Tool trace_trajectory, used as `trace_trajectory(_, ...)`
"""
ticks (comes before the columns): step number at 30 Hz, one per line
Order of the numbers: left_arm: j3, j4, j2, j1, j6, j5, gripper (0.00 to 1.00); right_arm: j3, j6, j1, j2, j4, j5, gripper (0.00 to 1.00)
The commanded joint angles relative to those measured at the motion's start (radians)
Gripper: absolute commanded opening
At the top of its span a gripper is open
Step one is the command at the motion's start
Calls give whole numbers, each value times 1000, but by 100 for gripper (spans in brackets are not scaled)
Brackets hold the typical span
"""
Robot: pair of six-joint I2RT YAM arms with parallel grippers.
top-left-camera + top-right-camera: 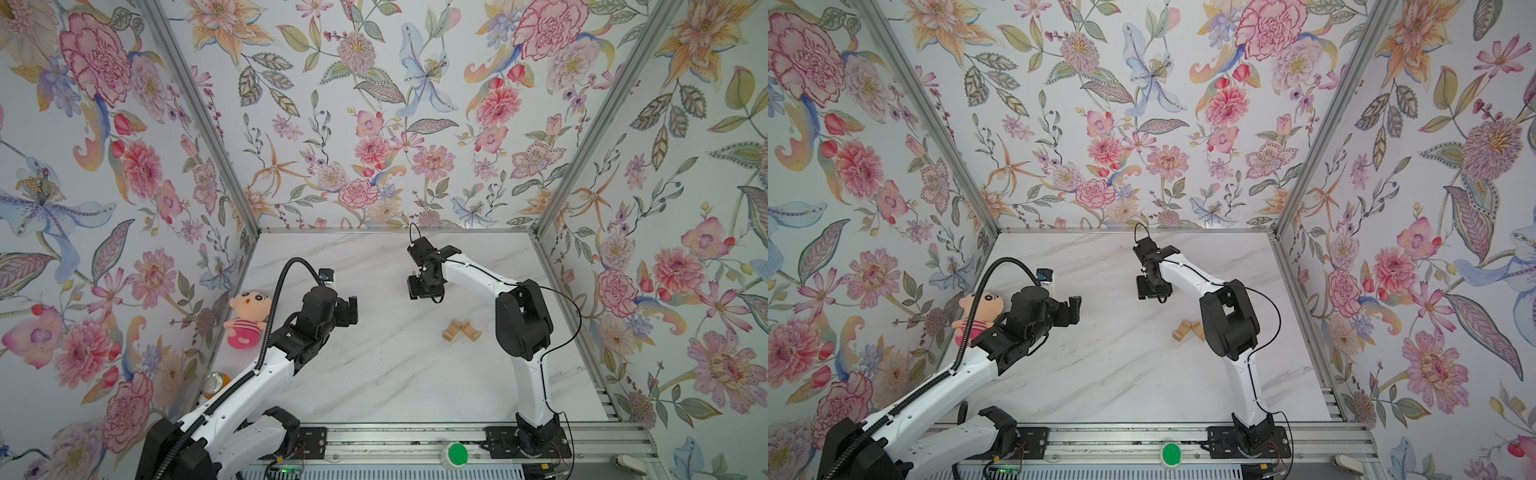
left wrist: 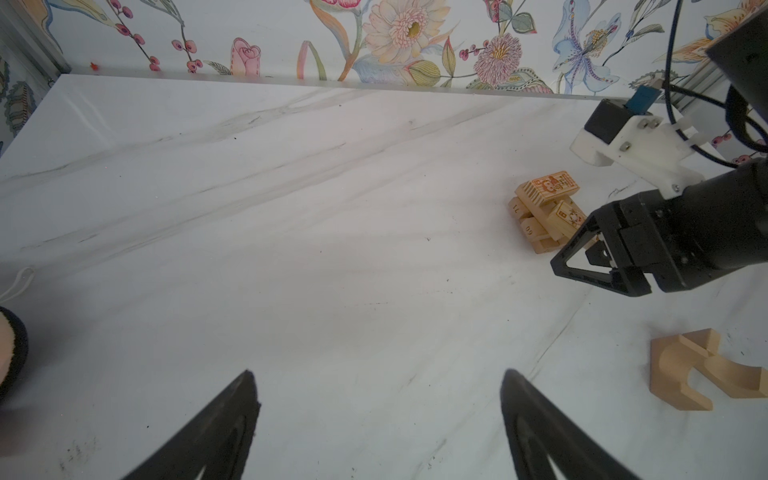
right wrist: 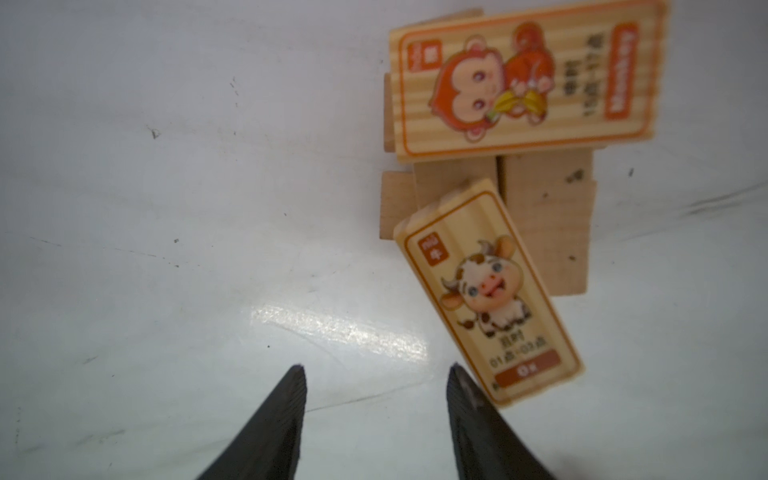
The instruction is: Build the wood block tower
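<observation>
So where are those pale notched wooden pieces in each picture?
Both top views: the pale notched wooden pieces lie right of centre, beside the elbow of the white-and-black right arm.
Left wrist view: low at the right edge.
Right wrist view: not in it.
Shared landmark: the right arm.

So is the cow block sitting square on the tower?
Skewed: the cow block lies at an angle to the monkey block.
</observation>
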Motion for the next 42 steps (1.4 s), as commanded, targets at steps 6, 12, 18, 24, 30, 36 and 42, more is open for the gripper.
trace_trajectory(6,38,-18,14,14,3,-13,92,39,-26,-29,14,-12,11,57)
trace_trajectory(12,41,-18,16,15,-2,-13,92,52,-35,-45,18,-11,11,57)
trace_trajectory(18,44,-21,19,13,-5,-14,92,64,-45,-61,30,-12,10,58)
trace_trajectory(24,44,-23,14,14,-9,-14,92,75,-51,-68,34,-11,10,59)
trace_trajectory(30,46,-28,11,13,-14,-14,92,89,-58,-74,40,-11,12,60)
trace_trajectory(36,47,-38,0,14,-17,-18,92,107,-66,-82,42,-16,8,60)
trace_trajectory(42,55,-43,-9,14,-15,-20,92,90,-72,-75,-8,-19,25,64)
